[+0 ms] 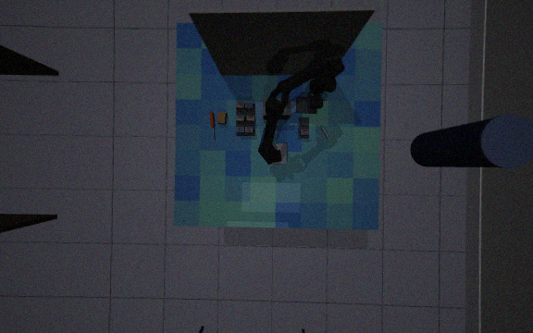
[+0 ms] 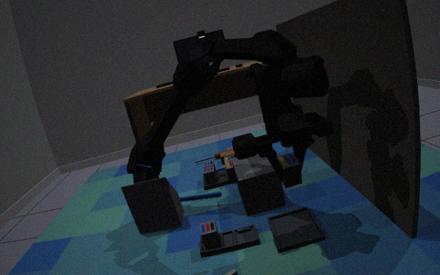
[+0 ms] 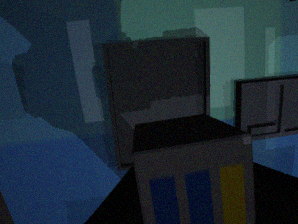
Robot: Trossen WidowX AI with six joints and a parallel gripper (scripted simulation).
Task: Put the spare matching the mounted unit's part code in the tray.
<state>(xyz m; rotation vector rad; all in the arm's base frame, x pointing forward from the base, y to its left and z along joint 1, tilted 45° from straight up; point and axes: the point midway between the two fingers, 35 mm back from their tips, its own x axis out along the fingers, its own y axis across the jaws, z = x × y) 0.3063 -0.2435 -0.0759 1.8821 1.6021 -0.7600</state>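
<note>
My gripper (image 1: 316,101) (image 2: 289,162) is shut on a dark grey unit (image 2: 293,176) (image 3: 195,155). The unit's face shows two blue bars and one yellow bar. It is raised near the shallow dark tray (image 1: 303,107) (image 2: 296,233) (image 3: 155,70), which lies beyond it in the wrist view; I cannot tell whether it is over the tray. The tray looks empty. A slotted holder (image 2: 239,238) (image 3: 260,102) beside it bears one upright unit (image 2: 209,231) with blue and red marks, probably the mounted one. Its printed code is not readable. A farther rack (image 1: 245,125) holds several units.
A grey box (image 2: 260,191) stands behind the tray, and another (image 2: 153,206) is by the arm's lower part. A large dark panel (image 1: 280,42) (image 2: 388,69) rises on one side. A screwdriver (image 1: 212,119), an orange block (image 1: 221,117) and a blue rod (image 2: 202,196) lie around.
</note>
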